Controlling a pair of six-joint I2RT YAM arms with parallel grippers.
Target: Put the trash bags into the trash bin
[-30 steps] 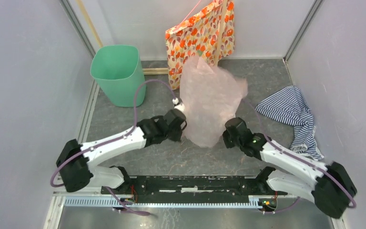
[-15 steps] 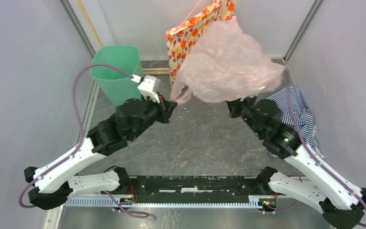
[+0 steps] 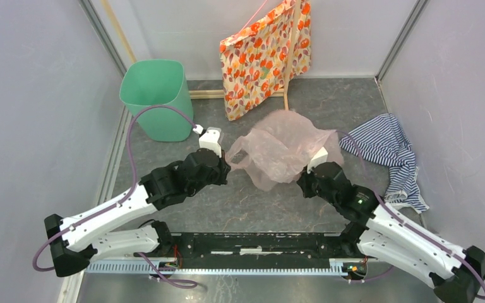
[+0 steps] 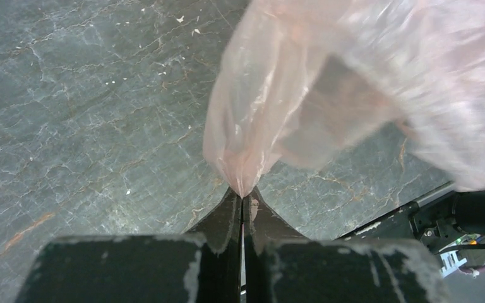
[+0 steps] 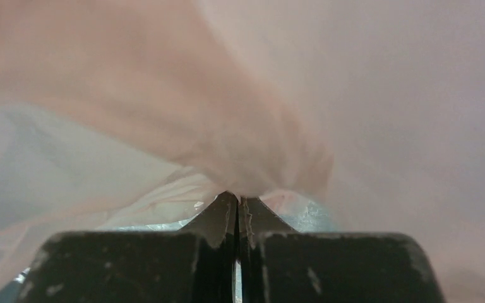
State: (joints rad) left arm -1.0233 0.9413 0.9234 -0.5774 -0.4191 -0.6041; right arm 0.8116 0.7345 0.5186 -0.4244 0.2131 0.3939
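Centre-front, pink trash bag (image 3: pixel 284 151) held up — left pincer (image 4: pixel 242 196) & right pincer (image 5: pixel 239 201) each clamped on its edge.

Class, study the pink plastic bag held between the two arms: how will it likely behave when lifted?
Probably floppy: the pink bag sags crumpled between the left fingers and the right fingers. Likely light: the film is thin and see-through, and two pinches carry it. It might billow when moved fast.

Grey marbled floor (image 3: pixel 252 202), seemingly lilac-tinted walls (image 3: pixel 31 95)
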